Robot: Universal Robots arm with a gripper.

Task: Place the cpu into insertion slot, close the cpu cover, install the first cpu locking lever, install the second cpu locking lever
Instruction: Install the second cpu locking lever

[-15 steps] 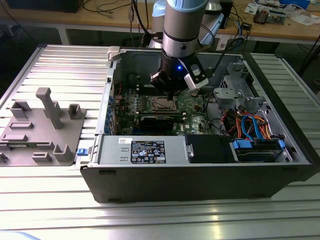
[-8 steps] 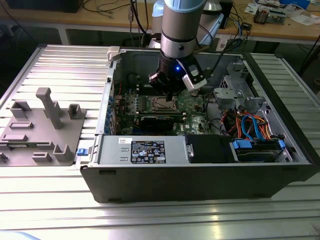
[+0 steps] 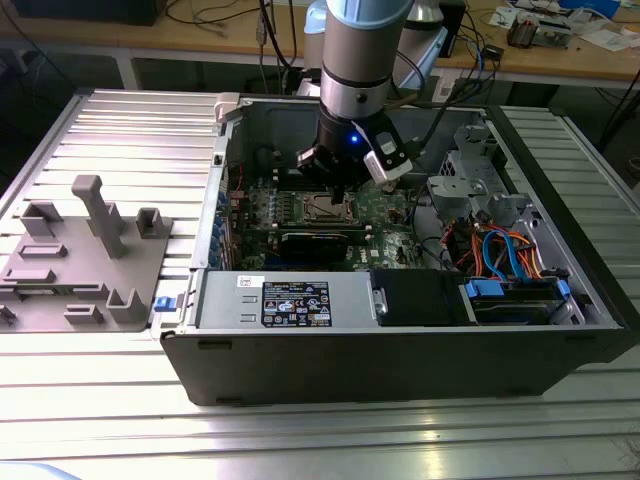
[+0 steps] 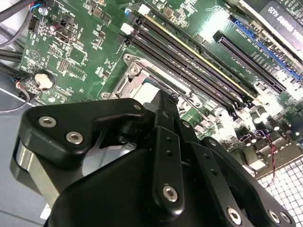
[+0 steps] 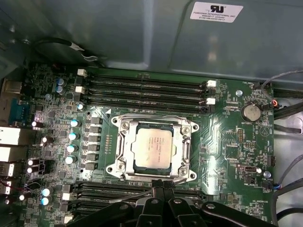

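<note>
Grey sheet-metal walls of the open computer case point(image 3: 400, 350) hold a green motherboard point(image 5: 227, 132), and at its middle the square metal-rimmed insertion slot point(image 5: 124, 165) already contains the small silver-topped square cpu point(image 5: 152, 146). The thin silver cpu cover point(image 5: 187, 144) lies flat around the chip, its window framing the metal top. Long black memory slots point(image 5: 142, 90) run along one side of the socket and more along the other, leaving only narrow strips of board between.

In the exterior view the arm stands upright inside the case, its black gripper point(image 3: 338, 190) just above the socket's far edge, with the case's back wall close behind. In the first wrist view the black fingertips point(image 5: 161, 185) sit pressed together with nothing between them, at the socket's rim. The gripper's own body hides much of the socket in the second wrist view.
</note>
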